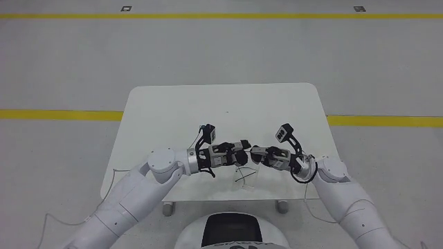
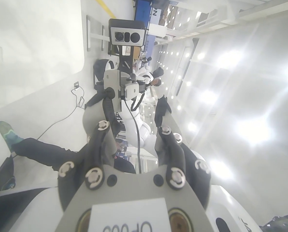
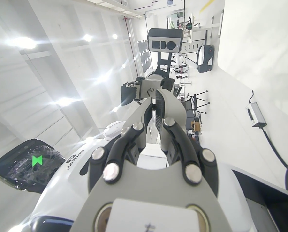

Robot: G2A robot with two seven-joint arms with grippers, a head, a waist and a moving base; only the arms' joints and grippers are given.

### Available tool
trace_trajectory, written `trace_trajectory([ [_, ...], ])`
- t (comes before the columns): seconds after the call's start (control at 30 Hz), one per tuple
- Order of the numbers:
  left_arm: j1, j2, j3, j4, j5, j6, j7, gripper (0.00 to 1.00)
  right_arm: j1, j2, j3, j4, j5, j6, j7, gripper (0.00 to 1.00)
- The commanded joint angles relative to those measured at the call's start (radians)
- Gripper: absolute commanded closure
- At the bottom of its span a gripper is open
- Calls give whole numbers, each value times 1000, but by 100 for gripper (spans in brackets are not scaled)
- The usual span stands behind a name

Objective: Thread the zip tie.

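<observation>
The zip tie is a thin dark bent strip over the white table, near its front edge and just below where the two grippers meet. I cannot tell whether it touches either gripper. My left gripper is open, its black fingertips wide apart and nothing held between them. Facing it tip to tip, my right gripper is shut, its fingers pressed together at the tips. What looks like the zip tie can be made out between the two grippers.
Both arms hover close together above the table's front middle. A bare floor with yellow lines surrounds the table. A cable and power box lie on the floor off to one side.
</observation>
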Motion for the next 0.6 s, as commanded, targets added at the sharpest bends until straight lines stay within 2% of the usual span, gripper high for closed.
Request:
trace_trajectory([
  [0.0,-1,0,1,1,2,1,0,66,0,1,-2,0,-4,5,2,100],
  [0.33,-4,-1,4,2,8,4,4,74,2,1,-2,-1,-6,8,3,100],
  [0.57,-3,0,2,5,11,4,6,80,-13,6,-3,-32,-36,23,-26,100],
])
